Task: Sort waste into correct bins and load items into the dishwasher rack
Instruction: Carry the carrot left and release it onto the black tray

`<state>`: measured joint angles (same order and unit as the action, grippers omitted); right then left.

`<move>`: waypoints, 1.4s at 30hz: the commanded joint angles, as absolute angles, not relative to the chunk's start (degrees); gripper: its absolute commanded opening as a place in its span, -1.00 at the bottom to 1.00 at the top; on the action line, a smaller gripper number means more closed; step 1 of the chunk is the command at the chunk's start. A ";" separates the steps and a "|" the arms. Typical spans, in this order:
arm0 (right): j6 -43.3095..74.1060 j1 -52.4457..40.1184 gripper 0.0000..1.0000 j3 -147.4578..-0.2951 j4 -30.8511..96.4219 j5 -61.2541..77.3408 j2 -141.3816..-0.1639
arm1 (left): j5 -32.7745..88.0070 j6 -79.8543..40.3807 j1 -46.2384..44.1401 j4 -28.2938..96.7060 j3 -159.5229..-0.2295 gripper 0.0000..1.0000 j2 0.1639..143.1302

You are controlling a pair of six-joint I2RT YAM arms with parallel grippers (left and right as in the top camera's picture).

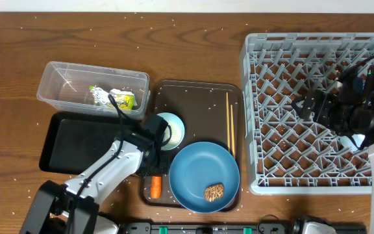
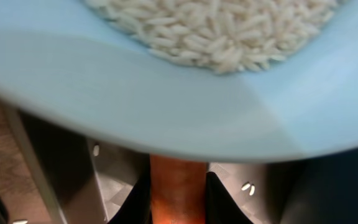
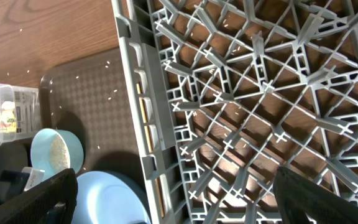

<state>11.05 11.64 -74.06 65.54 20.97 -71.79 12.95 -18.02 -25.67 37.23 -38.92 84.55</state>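
An orange carrot point(image 2: 178, 190) lies on the brown serving tray point(image 1: 200, 97), and my left gripper point(image 1: 154, 170) is shut on it, a dark finger pressed to each side. The carrot's free end point(image 1: 156, 188) pokes out beside the large blue plate point(image 1: 197, 170), which carries a brown food chunk point(image 1: 213, 192). Just past the gripper stands the light blue cup point(image 1: 173, 129) holding rice point(image 2: 229, 31). Chopsticks point(image 1: 229, 122) lie along the tray's right side. My right gripper point(image 1: 302, 104) hangs open over the grey dishwasher rack point(image 1: 271, 71), nothing between its fingers point(image 3: 45, 199).
The clear tub point(image 1: 63, 78) at the back left holds a foil ball point(image 1: 99, 96) and a yellow-green wrapper point(image 1: 123, 99). The black tray point(image 1: 70, 140) lies in front of it. Rice grains are scattered over the wooden table. A pale rounded thing point(image 1: 352, 140) sits in the rack under the right arm.
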 commanded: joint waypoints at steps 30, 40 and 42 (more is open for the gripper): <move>10.13 10.85 0.88 -74.04 65.17 21.17 -71.90 | -5.48 -35.81 -0.80 51.64 -53.47 -0.87 77.69; 9.96 10.85 0.88 -74.04 65.45 21.19 -71.90 | -10.83 -51.09 4.49 43.38 -44.10 -0.88 77.80; 9.98 10.85 0.88 -74.04 65.43 21.19 -71.90 | -10.76 -51.57 4.49 42.94 -43.22 -0.87 77.80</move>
